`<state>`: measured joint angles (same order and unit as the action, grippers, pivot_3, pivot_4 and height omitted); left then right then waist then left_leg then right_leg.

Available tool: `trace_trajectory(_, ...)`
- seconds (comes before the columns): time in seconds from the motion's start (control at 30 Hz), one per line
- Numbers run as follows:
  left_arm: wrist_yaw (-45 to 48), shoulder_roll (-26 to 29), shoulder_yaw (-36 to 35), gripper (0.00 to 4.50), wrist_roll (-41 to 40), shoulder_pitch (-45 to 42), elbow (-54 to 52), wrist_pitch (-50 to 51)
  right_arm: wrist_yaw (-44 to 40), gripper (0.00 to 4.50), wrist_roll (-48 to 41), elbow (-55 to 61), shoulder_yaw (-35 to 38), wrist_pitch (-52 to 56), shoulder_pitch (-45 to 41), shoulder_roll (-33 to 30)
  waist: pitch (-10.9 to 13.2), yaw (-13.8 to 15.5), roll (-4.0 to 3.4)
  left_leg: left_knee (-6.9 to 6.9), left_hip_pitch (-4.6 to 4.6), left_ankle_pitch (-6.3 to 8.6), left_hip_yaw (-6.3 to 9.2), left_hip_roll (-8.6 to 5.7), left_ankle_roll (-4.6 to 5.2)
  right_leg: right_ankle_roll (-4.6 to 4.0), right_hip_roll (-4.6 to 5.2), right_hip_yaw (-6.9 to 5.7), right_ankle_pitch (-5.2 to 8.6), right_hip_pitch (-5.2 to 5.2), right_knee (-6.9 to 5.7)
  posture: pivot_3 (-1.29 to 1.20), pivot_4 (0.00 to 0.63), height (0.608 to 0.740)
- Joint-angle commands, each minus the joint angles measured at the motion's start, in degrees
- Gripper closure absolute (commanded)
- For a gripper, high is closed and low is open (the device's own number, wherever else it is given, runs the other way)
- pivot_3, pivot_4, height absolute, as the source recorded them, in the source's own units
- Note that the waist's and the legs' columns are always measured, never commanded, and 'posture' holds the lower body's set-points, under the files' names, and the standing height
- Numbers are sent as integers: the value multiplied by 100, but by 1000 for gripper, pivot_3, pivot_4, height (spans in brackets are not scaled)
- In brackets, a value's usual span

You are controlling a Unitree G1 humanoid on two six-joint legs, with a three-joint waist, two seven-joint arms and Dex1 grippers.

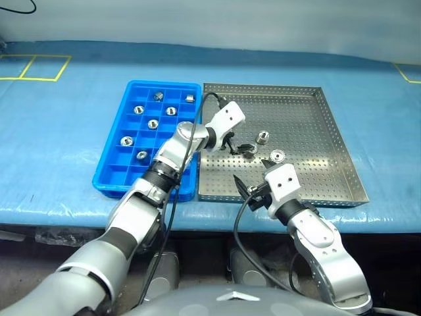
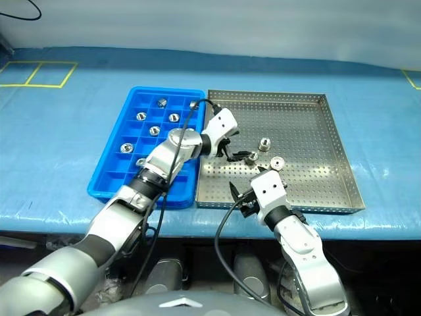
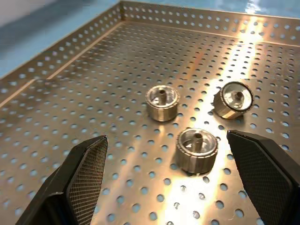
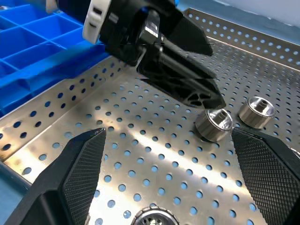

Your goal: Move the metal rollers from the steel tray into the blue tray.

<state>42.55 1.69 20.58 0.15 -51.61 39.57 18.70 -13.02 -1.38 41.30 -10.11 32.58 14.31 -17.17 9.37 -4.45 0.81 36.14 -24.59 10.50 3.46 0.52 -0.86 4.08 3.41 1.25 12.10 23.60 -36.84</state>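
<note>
The left pincer (image 1: pixel 242 149) reaches from the lower left of the head view to the middle of the steel tray (image 1: pixel 342 141). Its two black fingers are spread wide with nothing between them, and they sit low beside one metal roller (image 1: pixel 250 149). In the left wrist view the mesh-textured fingers (image 3: pixel 86 168) stand at either side of that nearest roller (image 3: pixel 197 150), which rests upright on the perforated floor. Two more rollers lie just past it, one upright (image 3: pixel 162 102) and one tipped on its side (image 3: pixel 233 99).

The right pincer (image 1: pixel 247 191) hangs over the tray's near rim, low in the centre of the head view, also spread wide and empty. Its wrist view looks across the tray at the left pincer's black fingers (image 4: pixel 187 79) coming down onto a roller (image 4: pixel 213 124), with another roller (image 4: pixel 256 111) close beside it and a third partly seen at the bottom edge (image 4: pixel 152 219).

In the head view, three rollers sit in a loose cluster near the tray's centre. Another lies by the right pincer's fingers, toward the near rim. The rest of the tray floor is bare, with open room toward its right and far rims.

The blue tray (image 1: pixel 112 178) touches the steel tray's left side. Seven rollers (image 1: pixel 152 124) rest in separate compartments in its far and middle rows. The near rows hold nothing. Both trays stand on a blue-covered counter (image 1: pixel 59 131) with yellow tape lines in the upper corners.
</note>
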Motion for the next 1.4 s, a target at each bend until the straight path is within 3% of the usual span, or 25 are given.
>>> trace_trajectory(0.03, -66, -204, 53, 60, 228, -288, 495, -434, 235, 0, 108, 230, 160, -149, 123, 122, 0, -27, 0, 0, 0, 0, 0, 0, 0, 0, 0, 0, 0, 1, -1, -203, 150, 740)
trace_trajectory(0.43, -355, -658, 1, 60, 601, -442, 1530, -884, 626, 0, 331, 44, 395, -167, 236, 395, 0, -106, 0, 1, -2, 0, -2, 0, 0, 1, 1, 2, 0, 2, 0, -230, 150, 740)
trace_trajectory(0.53, -381, -708, -31, 609, 655, -466, 1627, -899, 637, 0, 352, 33, 395, -174, 222, 424, 0, -116, 0, 1, -1, 0, -2, 0, 0, 1, 0, 2, 0, 3, -1, -231, 150, 740)
trace_trajectory(0.73, -441, -658, -184, 2649, 601, -451, 1515, -874, 647, 0, 385, 9, 392, -172, 186, 474, 0, -156, 0, 1, -2, 1, -2, 0, 0, 1, 1, 2, 0, 2, -1, -220, 150, 740)
trace_trajectory(0.77, -460, -623, -236, 2820, 572, -430, 1428, -855, 645, 0, 385, 7, 387, -168, 175, 481, 0, -165, 0, 0, -2, 1, -1, 0, 0, 1, 1, 2, 0, 2, -1, -213, 150, 740)
trace_trajectory(0.93, -656, -282, -659, 2825, 334, -20, 225, -597, 572, 0, 366, -72, 246, -150, 10, 505, 1, -210, -2, -1, -1, 0, -1, 1, 0, 3, 1, 3, -2, 4, -4, -181, 150, 740)
trace_trajectory(1.13, -1311, 200, -1360, 2825, 87, 1008, -2223, 284, 346, 0, 318, -294, -106, -116, -403, 474, 0, -185, -6, -8, 7, 0, 0, 7, 0, 6, -3, 4, -4, 4, -11, -90, 150, 740)
trace_trajectory(1.4, -2661, 418, -2092, 2825, 272, 2842, -5027, 1279, -118, 0, 258, -747, -740, -142, -1177, 497, 0, 134, -6, -11, 14, -1, 7, 5, 0, 22, -4, 2, -15, -6, -9, 32, 150, 740)
